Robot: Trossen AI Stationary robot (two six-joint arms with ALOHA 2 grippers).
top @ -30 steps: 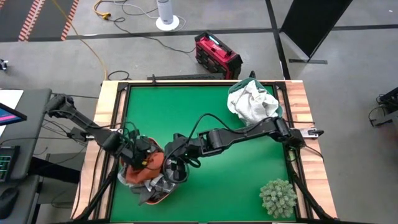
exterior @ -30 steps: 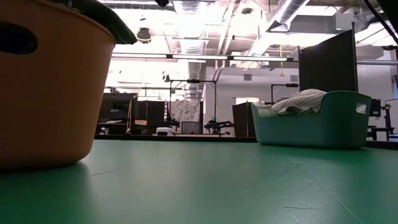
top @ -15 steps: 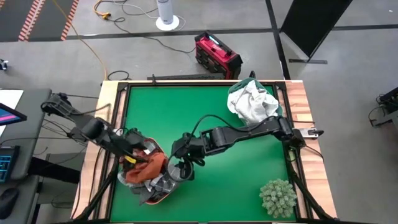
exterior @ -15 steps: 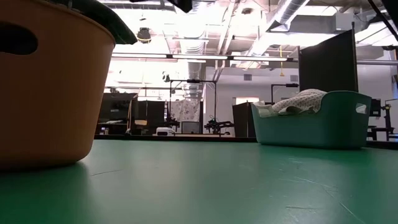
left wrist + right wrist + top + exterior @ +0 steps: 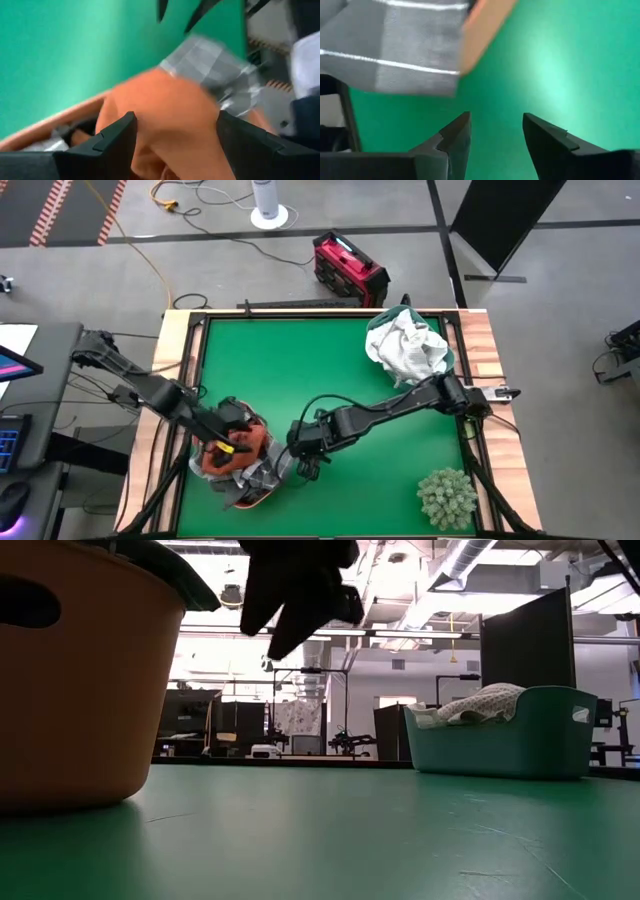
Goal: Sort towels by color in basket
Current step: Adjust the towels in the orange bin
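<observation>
Because cloth is soft and light, the towels are judged likely to sag, fold and cling to one another, so a hold is best taken on a raised fold, pinched deep enough that only one layer is lifted. The rust-orange towel (image 5: 243,445) is seen heaped in the orange basket (image 5: 262,499) at the near left of the table, with the grey checked towel (image 5: 262,475) draped over the rim on the side toward the table's middle. The left gripper (image 5: 232,442) is held over the rust-orange towel with its jaws spread wide and nothing clamped between them. The right gripper (image 5: 308,467) is poised just beside the basket, above bare green mat (image 5: 300,370), its fingers parted and empty. White towels (image 5: 405,345) are piled in the teal basket (image 5: 500,745) at the far right corner, well apart from the orange one. The spiky plant ball (image 5: 447,497) is set near the right front corner, clear of both arms. Crowding of the two grippers around the one basket is judged the chief hindrance.
</observation>
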